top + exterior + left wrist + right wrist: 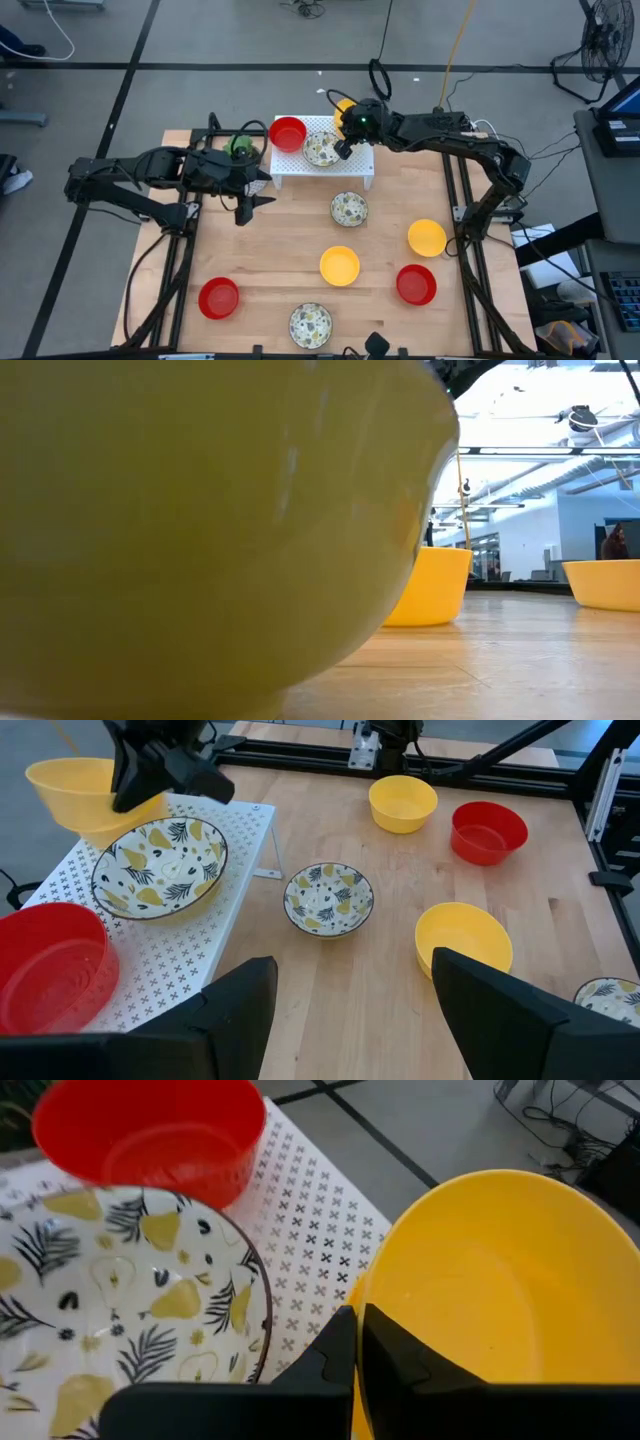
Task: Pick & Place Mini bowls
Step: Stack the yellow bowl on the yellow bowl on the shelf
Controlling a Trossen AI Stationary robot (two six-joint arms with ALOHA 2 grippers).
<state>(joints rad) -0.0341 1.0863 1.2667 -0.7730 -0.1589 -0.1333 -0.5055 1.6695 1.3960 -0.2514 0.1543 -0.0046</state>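
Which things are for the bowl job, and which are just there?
For the job:
- yellow bowl pinched by the shut right gripper
- red bowl and patterned bowl on the white rack
- bowls on the table

Just there:
- green plant
- fan

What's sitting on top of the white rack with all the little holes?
On the white rack sit a red bowl and a patterned bowl. The right gripper holds a yellow bowl at its far corner, hiding what's underneath.
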